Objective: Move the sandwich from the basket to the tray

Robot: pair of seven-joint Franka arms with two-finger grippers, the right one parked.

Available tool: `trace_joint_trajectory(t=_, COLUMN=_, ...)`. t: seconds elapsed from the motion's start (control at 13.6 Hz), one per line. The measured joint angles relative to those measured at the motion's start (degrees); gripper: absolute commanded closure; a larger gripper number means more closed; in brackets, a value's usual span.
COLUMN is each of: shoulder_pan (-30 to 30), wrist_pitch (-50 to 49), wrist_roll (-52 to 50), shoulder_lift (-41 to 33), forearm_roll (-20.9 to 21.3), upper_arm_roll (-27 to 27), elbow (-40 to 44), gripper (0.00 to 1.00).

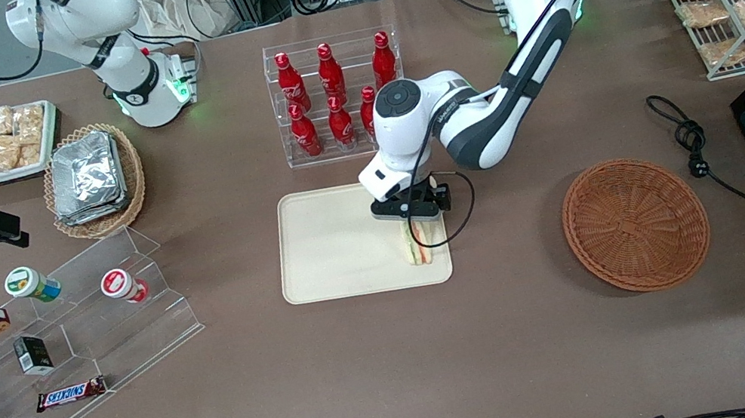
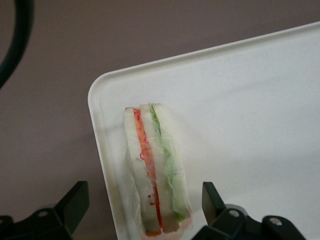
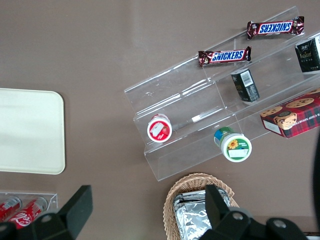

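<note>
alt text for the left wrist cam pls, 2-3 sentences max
A wrapped sandwich stands on its edge near a rounded corner of the cream tray, close to the rim, showing white bread with red and green filling. The gripper is right above it, its black fingers open on either side, not touching it. Brown table surrounds the tray.

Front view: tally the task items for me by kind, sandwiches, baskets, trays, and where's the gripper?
Sandwich: 1, on the cream tray
Reddish-brown basket: 1, holding nothing
Cream tray: 1
Gripper: 1, open, fingers either side of the sandwich
Total: 4
</note>
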Motion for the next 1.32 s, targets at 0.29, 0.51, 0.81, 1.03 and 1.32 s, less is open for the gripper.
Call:
trace_joint_trajectory(t=0.29, shoulder_pan=0.7, wrist_pitch=-0.1, wrist_roll=3.4, shoulder_lift=-3.3, forearm_roll=-6.3, upper_arm_roll=0.3, elbow=1.4, gripper=0.0)
trace_joint_trajectory(t=0.51, shoulder_pan=1.7, wrist_pitch=-2.1, wrist_roll=16.4, shoulder_lift=-9.4, forearm_roll=-21.4, upper_arm_roll=5.1, elbow=1.9, gripper=0.0)
trace_joint_trajectory(t=0.81, shoulder_pan=7.0, wrist_pitch=-12.9, wrist_roll=34.7, shoulder_lift=-18.9, forearm_roll=-32.4, upper_arm_roll=14.2, elbow=3.3, gripper=0.0)
trace_joint_trajectory(t=1.03, shoulder_pan=10.5, wrist_pitch=-26.2, wrist_roll=41.4, shoulder_lift=-25.3, forearm_roll=-33.7, upper_arm_roll=19.5, elbow=5.7, gripper=0.0)
trace_joint_trajectory(t=1.32, shoulder_pan=13.0, wrist_pitch=-37.2, wrist_roll=46.6, shoulder_lift=-34.1, forearm_roll=-33.8, upper_arm_roll=24.4, elbow=6.0, gripper=0.0)
